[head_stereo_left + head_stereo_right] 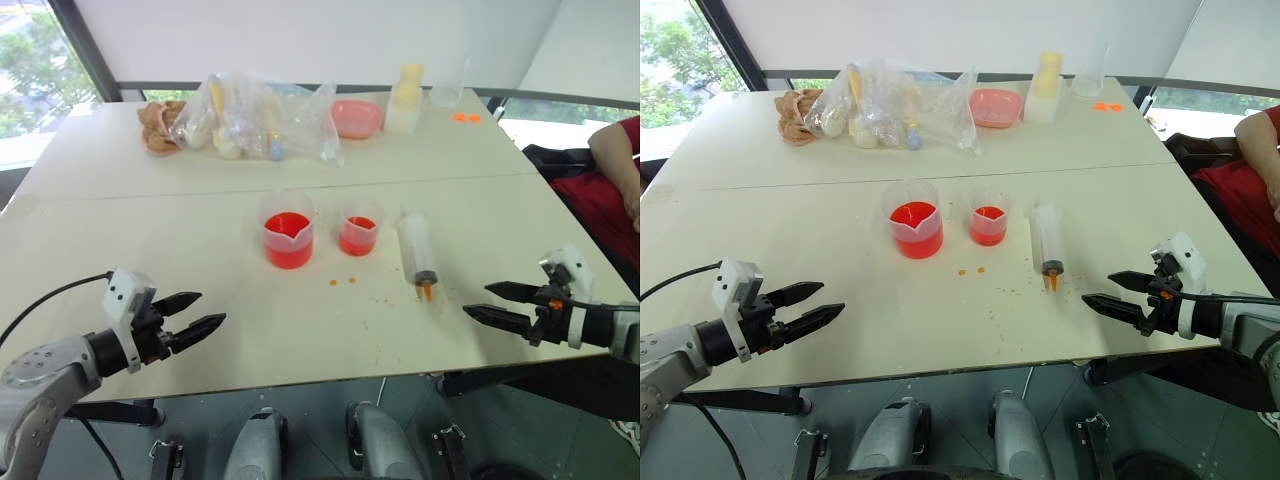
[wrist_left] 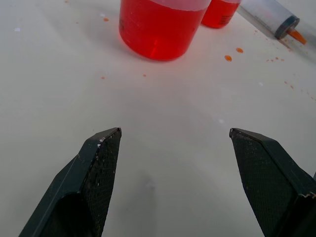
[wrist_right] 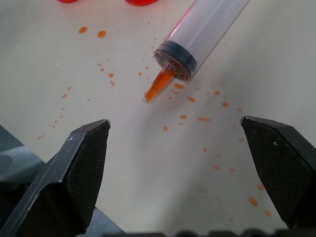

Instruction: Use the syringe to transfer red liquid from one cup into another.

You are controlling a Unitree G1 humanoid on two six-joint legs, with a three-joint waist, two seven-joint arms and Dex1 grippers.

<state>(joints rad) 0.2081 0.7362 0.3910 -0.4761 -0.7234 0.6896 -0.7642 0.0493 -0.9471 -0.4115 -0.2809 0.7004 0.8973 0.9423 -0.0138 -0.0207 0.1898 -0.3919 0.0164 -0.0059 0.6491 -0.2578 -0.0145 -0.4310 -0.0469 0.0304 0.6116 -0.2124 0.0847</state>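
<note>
The syringe (image 1: pixel 418 252) lies flat on the white table (image 1: pixel 150 250), orange tip toward the near edge, right of the cups. The larger beaker (image 1: pixel 288 232) holds red liquid (image 1: pixel 288 245). Just to its right stands the smaller cup (image 1: pixel 359 228), also with red liquid in its lower part. My left gripper (image 1: pixel 195 318) hovers open over the near left part of the table, pointing at the beaker (image 2: pixel 160 27). At the near right, my right gripper (image 1: pixel 490 302) is open with nothing in it, and the syringe (image 3: pixel 197 37) lies just beyond its fingertips.
Orange drops (image 1: pixel 343 281) spot the table near the syringe tip. At the back lie clear plastic bags (image 1: pixel 255 120), a pink bowl (image 1: pixel 356 118), a pale bottle (image 1: pixel 405 98) and an empty clear cup (image 1: pixel 447 88). A person's arm and red clothing (image 1: pixel 612 170) border the right edge.
</note>
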